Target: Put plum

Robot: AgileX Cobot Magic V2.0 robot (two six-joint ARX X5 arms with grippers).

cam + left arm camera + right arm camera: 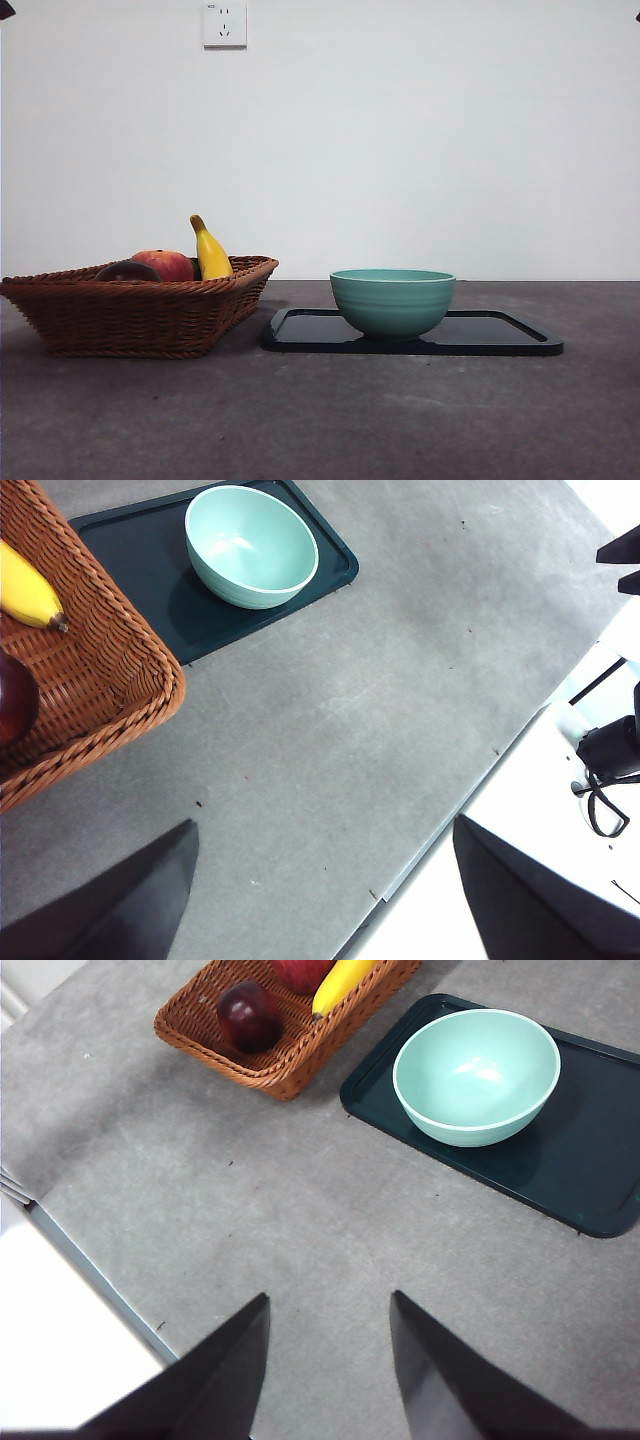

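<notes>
Currently no grasp is in hand; judged from the layout, the reach toward the fruit has not yet begun. The left gripper (320, 880) hangs above bare tabletop (330, 750) with its jaws spread wide and holds nothing. The right gripper (330, 1360) also hangs above bare tabletop, its jaws parted more narrowly, also unloaded. Farther out, the wicker basket (140, 315) stands just beside the dark tray (500, 335), which carries the green bowl (392, 300). The plum (248, 1015) lies inside the basket, near the basket's corner, beside the red fruit (165, 265) and the banana (210, 252). It is well apart from both grippers. The next move likely calls for one gripper to travel over the basket rim and descend on the plum, clear of its neighbours.
</notes>
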